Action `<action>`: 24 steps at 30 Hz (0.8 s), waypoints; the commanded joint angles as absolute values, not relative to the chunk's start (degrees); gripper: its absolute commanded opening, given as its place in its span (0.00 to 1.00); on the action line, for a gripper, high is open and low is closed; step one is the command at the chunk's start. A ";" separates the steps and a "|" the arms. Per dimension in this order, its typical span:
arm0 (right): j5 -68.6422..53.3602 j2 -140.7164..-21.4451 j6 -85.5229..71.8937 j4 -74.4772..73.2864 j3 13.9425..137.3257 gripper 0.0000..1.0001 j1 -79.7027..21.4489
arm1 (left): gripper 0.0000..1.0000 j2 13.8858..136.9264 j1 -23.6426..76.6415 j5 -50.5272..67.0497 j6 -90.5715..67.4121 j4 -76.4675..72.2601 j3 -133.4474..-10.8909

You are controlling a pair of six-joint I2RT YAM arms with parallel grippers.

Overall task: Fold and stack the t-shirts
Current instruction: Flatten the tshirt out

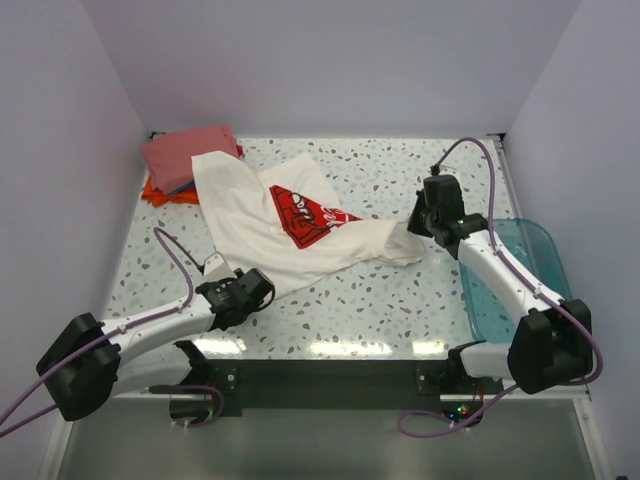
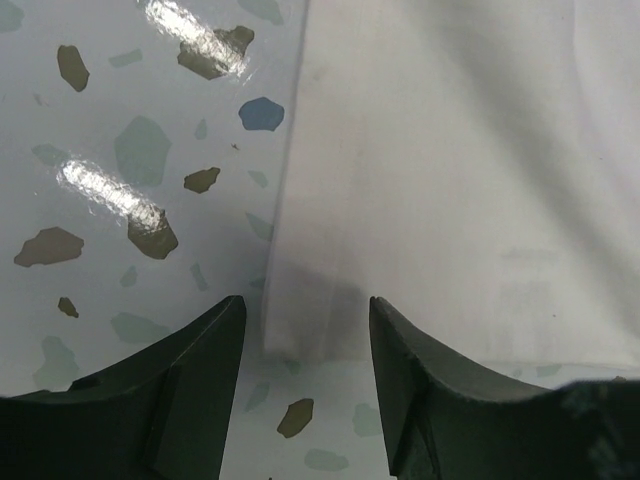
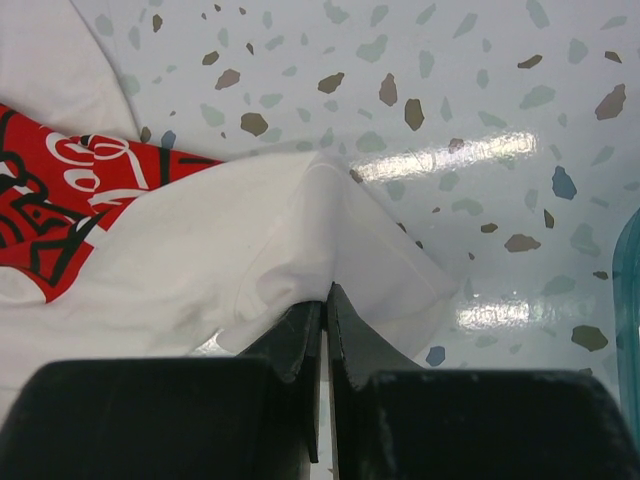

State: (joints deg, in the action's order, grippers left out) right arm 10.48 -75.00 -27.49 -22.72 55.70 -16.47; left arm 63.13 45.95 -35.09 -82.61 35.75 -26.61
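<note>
Cloth took up the middle of the speckled terrazzo-pattern table (image 1: 400,300): the white cloth t-shirt (image 1: 240,220), red rectangular chest print (image 1: 305,215) facing up, lay rumpled and drawn out from the far left toward the right. My right gripper (image 3: 325,295) had its fingers pressed together on a bunched fold at the shirt's right end, and the fabric tented up around the tips. My left gripper (image 2: 305,310) sat low at the shirt's near-left corner with its jaws spread. The hem corner lay flat on the table between the fingers, and I could not see either one touching it. In the far-left corner, against the white shirt's far edge, a folded salmon-pink shirt (image 1: 190,150) sat on top of an orange one (image 1: 158,190). A translucent teal plastic bin (image 1: 520,260) stood at the right edge, beside the right arm.
</note>
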 commanded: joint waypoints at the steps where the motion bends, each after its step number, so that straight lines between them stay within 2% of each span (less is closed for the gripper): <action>1: 10.28 -75.06 -28.30 -20.48 55.46 0.00 -16.35 | 0.57 63.72 46.32 -36.12 -84.55 32.69 -25.66; 4: 10.19 -75.06 -28.39 -20.39 55.28 0.00 -16.35 | 0.54 63.55 46.32 -36.39 -85.17 32.96 -25.05; 7: 9.58 -75.32 -28.65 -20.48 55.55 0.00 -16.35 | 0.43 63.28 46.32 -37.09 -84.29 31.12 -24.70; 8: 9.41 -75.41 -28.57 -20.65 55.63 0.00 -16.35 | 0.32 63.02 46.23 -37.44 -83.68 30.24 -24.87; 13: 9.49 -74.88 -28.30 -22.67 57.39 0.00 -16.35 | 0.00 58.46 44.22 -40.16 -76.21 30.41 -28.99; 20: 11.95 -69.18 -27.86 -28.29 60.82 0.00 -15.91 | 0.00 42.74 40.43 -45.78 -62.15 37.26 -42.08; 24: 14.15 -64.17 -28.04 -32.69 64.85 0.00 -15.64 | 0.00 39.73 40.08 -48.33 -55.90 41.21 -52.87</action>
State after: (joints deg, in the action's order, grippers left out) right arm 10.94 -69.36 -27.64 -29.80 59.35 -16.10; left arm 41.67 40.51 -42.35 -63.64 36.60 -45.60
